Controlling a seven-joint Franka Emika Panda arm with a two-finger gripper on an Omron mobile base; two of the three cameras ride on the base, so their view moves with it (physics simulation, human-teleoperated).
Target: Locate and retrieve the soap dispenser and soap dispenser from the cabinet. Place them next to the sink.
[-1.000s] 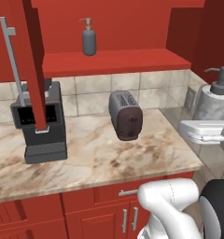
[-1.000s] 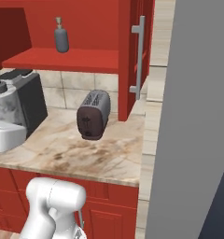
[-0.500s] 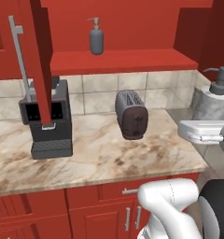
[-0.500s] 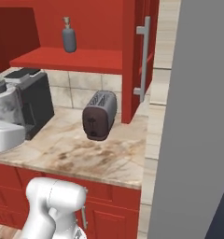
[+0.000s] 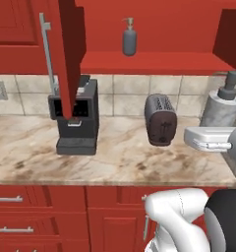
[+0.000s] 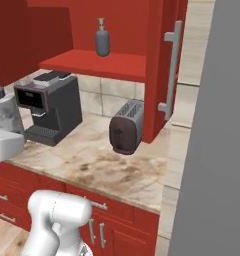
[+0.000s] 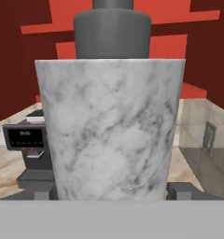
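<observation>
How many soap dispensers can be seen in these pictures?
2. The dark grey soap dispenser stands on the cabinet shelf; the marbled soap dispenser is in the gripper. Others may be hidden.

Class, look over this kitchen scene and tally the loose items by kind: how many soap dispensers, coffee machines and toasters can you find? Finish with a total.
Soap dispensers: 2, the dark grey soap dispenser on the cabinet shelf and the marbled soap dispenser at the gripper
Coffee machines: 1, the black coffee machine
Toasters: 1, the dark toaster
Total: 4
</observation>
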